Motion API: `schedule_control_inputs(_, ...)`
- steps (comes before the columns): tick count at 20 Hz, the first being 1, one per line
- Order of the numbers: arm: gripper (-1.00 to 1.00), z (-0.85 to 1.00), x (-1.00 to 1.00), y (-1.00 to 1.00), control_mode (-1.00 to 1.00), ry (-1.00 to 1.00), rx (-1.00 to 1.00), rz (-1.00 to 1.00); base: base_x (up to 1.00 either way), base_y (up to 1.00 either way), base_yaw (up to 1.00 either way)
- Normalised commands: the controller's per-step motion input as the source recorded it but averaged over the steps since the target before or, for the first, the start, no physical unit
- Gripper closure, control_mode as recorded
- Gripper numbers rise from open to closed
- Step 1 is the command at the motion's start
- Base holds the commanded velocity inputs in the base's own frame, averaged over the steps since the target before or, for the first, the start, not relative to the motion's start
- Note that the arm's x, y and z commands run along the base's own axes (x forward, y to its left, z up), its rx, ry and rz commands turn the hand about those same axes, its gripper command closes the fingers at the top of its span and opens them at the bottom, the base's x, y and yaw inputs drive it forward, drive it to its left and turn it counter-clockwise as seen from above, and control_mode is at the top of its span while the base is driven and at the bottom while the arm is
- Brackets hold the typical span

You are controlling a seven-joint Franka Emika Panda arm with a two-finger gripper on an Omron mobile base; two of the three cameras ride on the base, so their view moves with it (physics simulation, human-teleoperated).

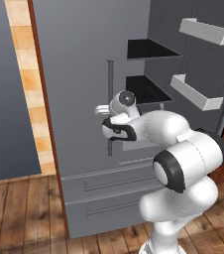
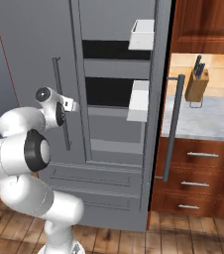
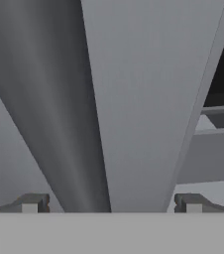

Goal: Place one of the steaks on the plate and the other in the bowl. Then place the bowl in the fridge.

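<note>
At fridge (image 1: 84, 74) left door, our gripper (image 3: 111, 203), jaws released, straddles handle (image 3: 59, 124). Step: opening fridge. Next we clench, pull.

The fridge (image 1: 84, 99) has a matt, smooth grey metal-looking skin with a duller bar handle (image 1: 110, 106), black shelves (image 1: 146, 48) and flat white plastic door bins (image 1: 196, 93), beside glossy reddish wood cabinets (image 2: 198, 173), a pale stone-like countertop (image 2: 203, 116) and a grainy plank floor (image 1: 20, 213).
</note>
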Motion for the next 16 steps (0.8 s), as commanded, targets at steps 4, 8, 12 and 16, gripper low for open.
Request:
schedule_control_inputs(4,-1.00,0.00,0.48,0.22,-1.00,0.00,-0.04,0.00,0.00,0.00,0.00)
schedule_control_inputs(8,-1.00,0.00,0.56,0.08,-1.00,0.03,-0.01,0.00,0.00,0.00,0.00)
schedule_control_inputs(12,1.00,0.08,0.52,0.11,-1.00,0.14,-0.01,-0.01,0.00,0.00,0.00)
schedule_control_inputs(16,1.00,0.00,0.03,0.03,-1.00,0.02,0.00,0.00,0.00,0.00,0.00)
